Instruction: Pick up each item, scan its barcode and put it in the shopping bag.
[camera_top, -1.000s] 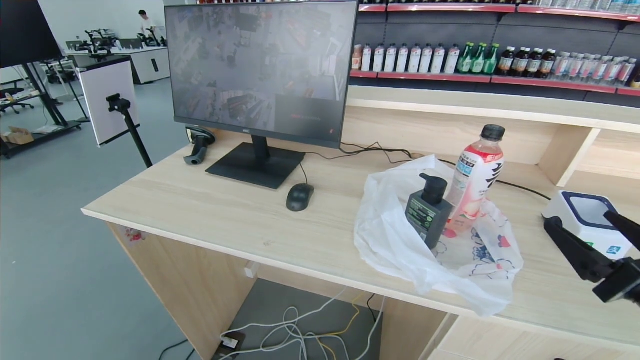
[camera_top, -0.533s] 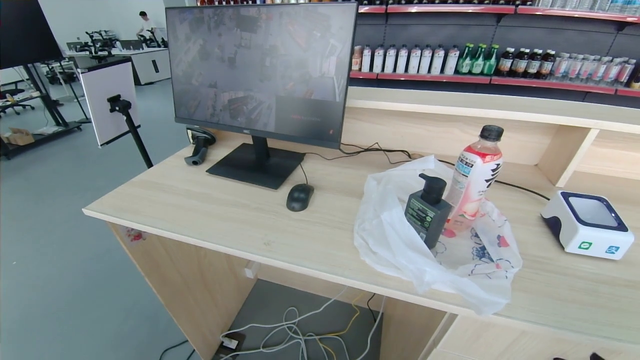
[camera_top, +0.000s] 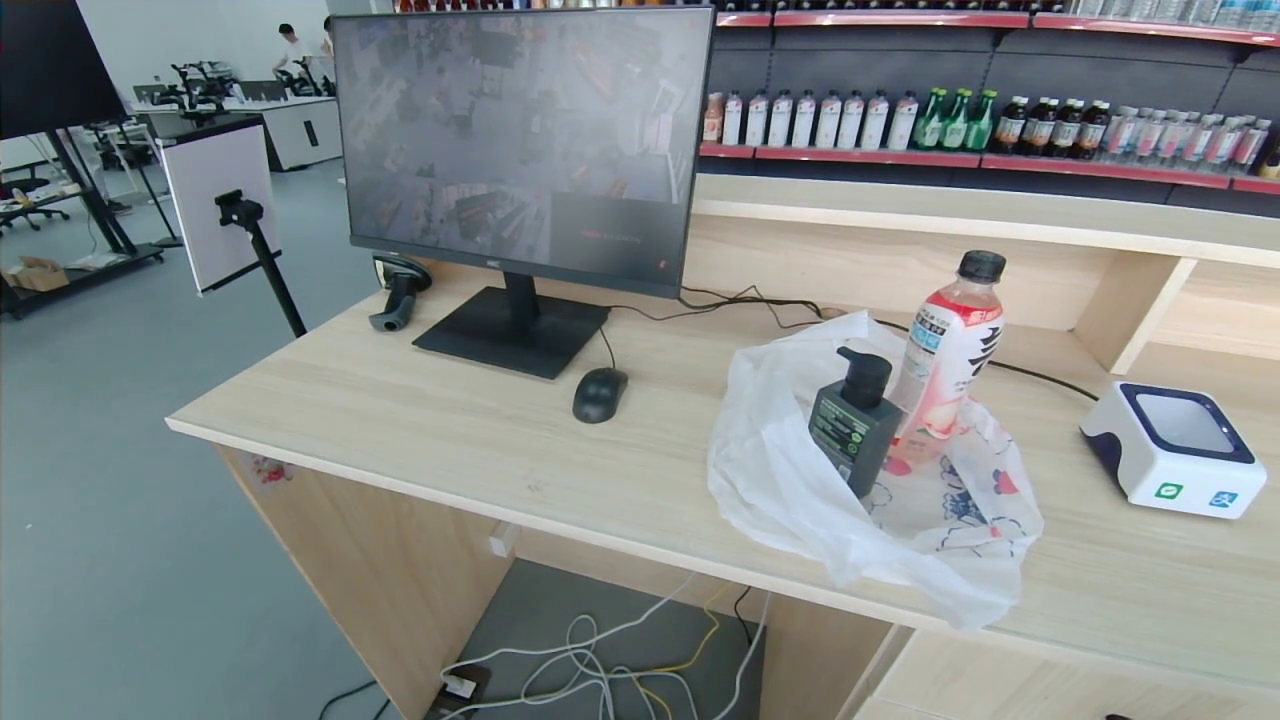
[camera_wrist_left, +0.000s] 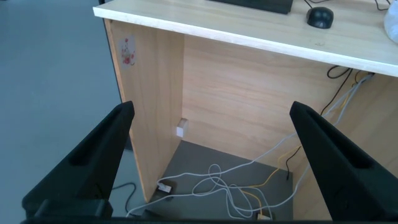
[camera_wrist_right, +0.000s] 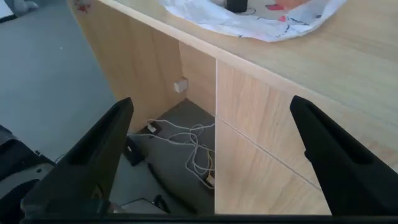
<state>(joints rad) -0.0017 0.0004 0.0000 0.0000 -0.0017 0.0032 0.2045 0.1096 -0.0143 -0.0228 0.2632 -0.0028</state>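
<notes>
A white shopping bag (camera_top: 800, 480) with a printed pattern lies crumpled on the wooden tabletop (camera_top: 450, 420). A dark pump bottle (camera_top: 853, 425) and, just behind it, a pink drink bottle (camera_top: 945, 360) with a black cap both stand on the bag's plastic. A fold of the bag rises at their left, and I cannot tell whether they sit inside its mouth. The white barcode scanner (camera_top: 1170, 450) sits to the right of the bag, apart from it. A monitor (camera_top: 520, 140) and a black mouse (camera_top: 599, 392) stand farther left. The left pincer (camera_wrist_left: 211, 107) is spread wide below the tabletop's edge, facing the desk's side panel and the floor cables (camera_wrist_left: 230, 186). The right pincer (camera_wrist_right: 211, 102) is likewise spread wide, low before the desk front under the bag.
</notes>
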